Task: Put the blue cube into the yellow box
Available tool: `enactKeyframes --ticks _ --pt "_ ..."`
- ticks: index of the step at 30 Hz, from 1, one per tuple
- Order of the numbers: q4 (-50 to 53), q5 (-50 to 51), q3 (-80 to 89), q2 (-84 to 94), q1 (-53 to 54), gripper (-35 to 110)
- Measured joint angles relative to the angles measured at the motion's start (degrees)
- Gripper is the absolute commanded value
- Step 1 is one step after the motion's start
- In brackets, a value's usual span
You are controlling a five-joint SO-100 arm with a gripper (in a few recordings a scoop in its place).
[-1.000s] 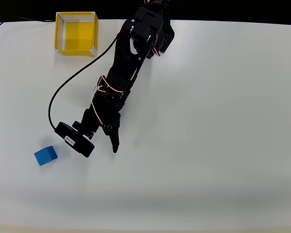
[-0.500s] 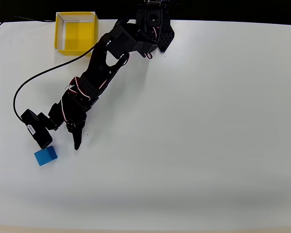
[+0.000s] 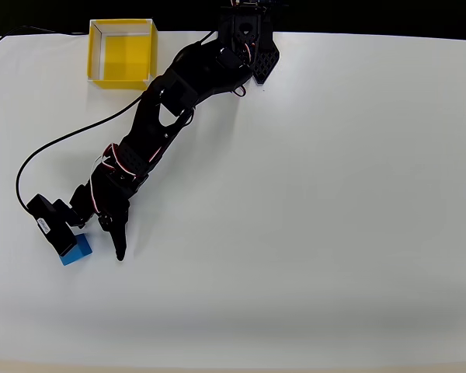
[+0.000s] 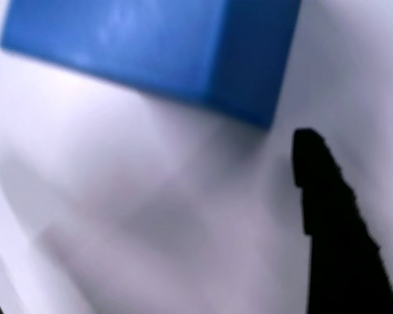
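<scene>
From above, the black robot arm stretches across the white table, its two-finger gripper spread open and empty beside the small bright blue cube; the open-topped yellow box sits far off. The wrist view puts the cube beyond one dark fingertip.

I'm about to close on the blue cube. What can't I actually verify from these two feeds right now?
- Overhead view: the wrist camera housing covers the left part of the blue cube, so whether the gripper brackets it is unclear; one finger shows beside it.
- Wrist view: the blue cube is blurred and cut off by the top edge.
- Wrist view: one finger shows; finger height above the table is unreadable.
</scene>
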Motion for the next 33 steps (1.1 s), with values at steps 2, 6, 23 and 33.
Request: enactKeyframes --ticks 2,6,23,33 --pt "-0.5 -0.7 -2.1 -1.8 -0.2 57" --pt "-1.4 -2.3 -4.3 -4.5 -0.3 57" --pt "-3.9 -4.7 -15.3 -13.3 1.2 53" --pt "-6.2 -7.7 -20.8 -17.1 3.4 47"
